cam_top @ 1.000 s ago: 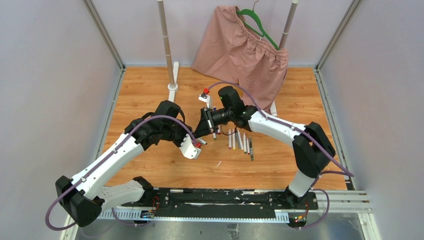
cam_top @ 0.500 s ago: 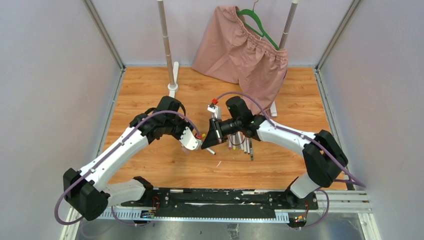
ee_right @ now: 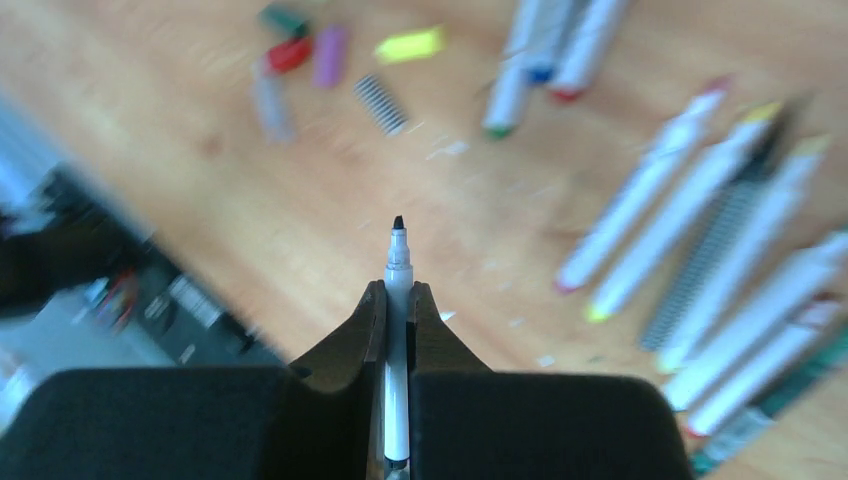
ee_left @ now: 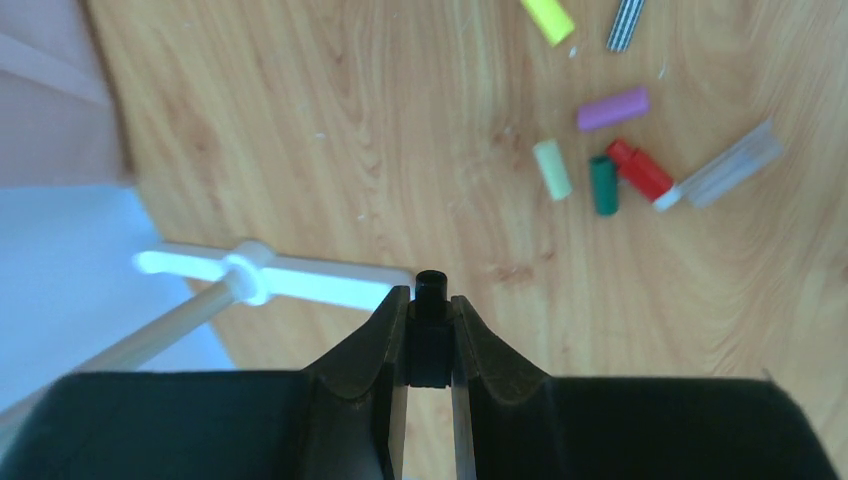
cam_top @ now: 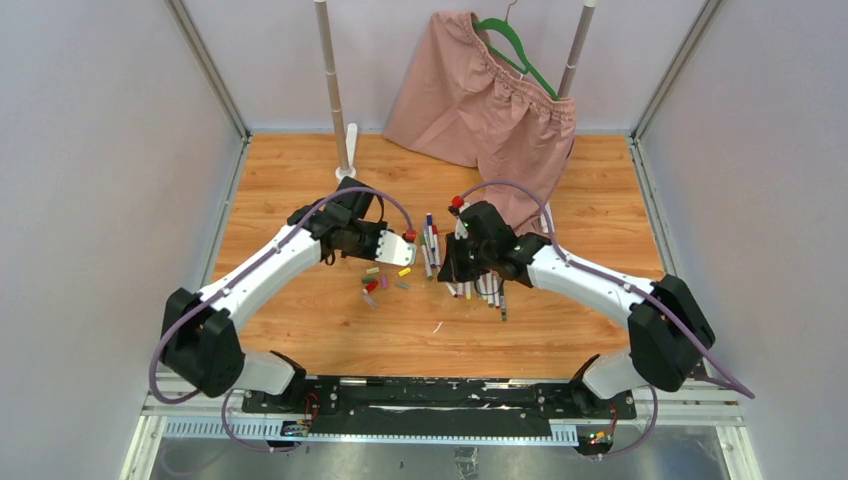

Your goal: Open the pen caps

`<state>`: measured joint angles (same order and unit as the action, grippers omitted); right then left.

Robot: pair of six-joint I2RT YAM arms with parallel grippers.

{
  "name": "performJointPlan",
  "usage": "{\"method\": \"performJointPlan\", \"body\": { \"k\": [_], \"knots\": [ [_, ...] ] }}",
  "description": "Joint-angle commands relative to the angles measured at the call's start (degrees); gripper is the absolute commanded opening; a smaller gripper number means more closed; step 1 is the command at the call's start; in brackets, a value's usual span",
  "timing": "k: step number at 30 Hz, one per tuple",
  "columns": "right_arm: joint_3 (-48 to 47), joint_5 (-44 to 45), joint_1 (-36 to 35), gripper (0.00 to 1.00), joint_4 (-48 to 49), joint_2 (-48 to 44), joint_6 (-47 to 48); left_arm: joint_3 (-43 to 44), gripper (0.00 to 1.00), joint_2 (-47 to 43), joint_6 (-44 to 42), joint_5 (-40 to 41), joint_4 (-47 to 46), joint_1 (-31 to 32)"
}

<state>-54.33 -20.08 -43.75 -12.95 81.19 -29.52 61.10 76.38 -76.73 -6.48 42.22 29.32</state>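
Pen caps (ee_left: 612,108), stubby plastic pieces in yellow, purple, pale green, dark green and red, lie loose in a cluster on the wooden table top (cam_top: 300,190). In the left wrist view they are at about 1 o'clock from the left gripper (ee_left: 430,303). That gripper is clamped on a short black plastic cap (ee_left: 430,283), whose end pokes out past the fingertips (ee_left: 385,322). A clear plastic sleeve (ee_left: 727,175) lies just beside the red cap. In the overhead view the cluster sits at 5 o'clock from the left gripper, close to it.

The right gripper (ee_right: 397,295) is pinched on a thin white-barrelled marker pen (ee_right: 398,265), its black nib bare and pointing to 12 o'clock in the right wrist view. More white marker pens with coloured ends (ee_right: 650,200) lie side by side at 3 o'clock from it, and a few others at 1 o'clock. Pink fabric shorts (cam_top: 470,100) on a green plastic hanger (cam_top: 525,55) hang at the table's far edge.
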Motion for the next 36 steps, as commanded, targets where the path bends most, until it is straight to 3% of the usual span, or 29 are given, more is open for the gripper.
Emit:
{"method": "performJointPlan", "body": {
  "k": [1,6,13,21,24,28,32,36],
  "knots": [
    [-3.5,27.3,-0.1,0.00,-2.5,5.7,1.0,2.1,0.00,4.8,17.9,-5.8,-0.6,-0.6],
    [-3.0,31.2,-0.1,0.00,5.1,12.4,0.4,-3.3,0.00,6.0,29.6,-8.8,-10.0,-0.7],
    [-4.3,32.9,0.0,0.00,8.9,18.4,-2.0,-6.4,0.00,7.0,39.8,-13.3,-13.0,-4.0],
    [-5.3,33.9,-0.1,0.00,9.7,21.0,-5.8,-8.3,0.00,6.6,43.1,-16.1,-14.2,-7.0],
    [-5.5,34.6,-0.1,0.08,9.4,22.2,-6.5,-7.6,0.02,7.4,44.9,-15.4,-14.9,-7.0],
    [-3.9,36.0,-0.1,0.26,9.2,21.7,-7.3,-5.6,0.08,9.6,46.0,-14.7,-14.0,-7.0],
    [-2.6,36.4,-0.1,0.34,9.3,20.4,-6.7,-5.0,0.11,11.1,46.7,-15.3,-14.4,-7.0],
    [-2.1,37.0,-0.1,0.34,8.3,18.9,-6.3,-4.9,0.11,12.2,47.0,-15.3,-15.0,-7.0]
  ]
}}
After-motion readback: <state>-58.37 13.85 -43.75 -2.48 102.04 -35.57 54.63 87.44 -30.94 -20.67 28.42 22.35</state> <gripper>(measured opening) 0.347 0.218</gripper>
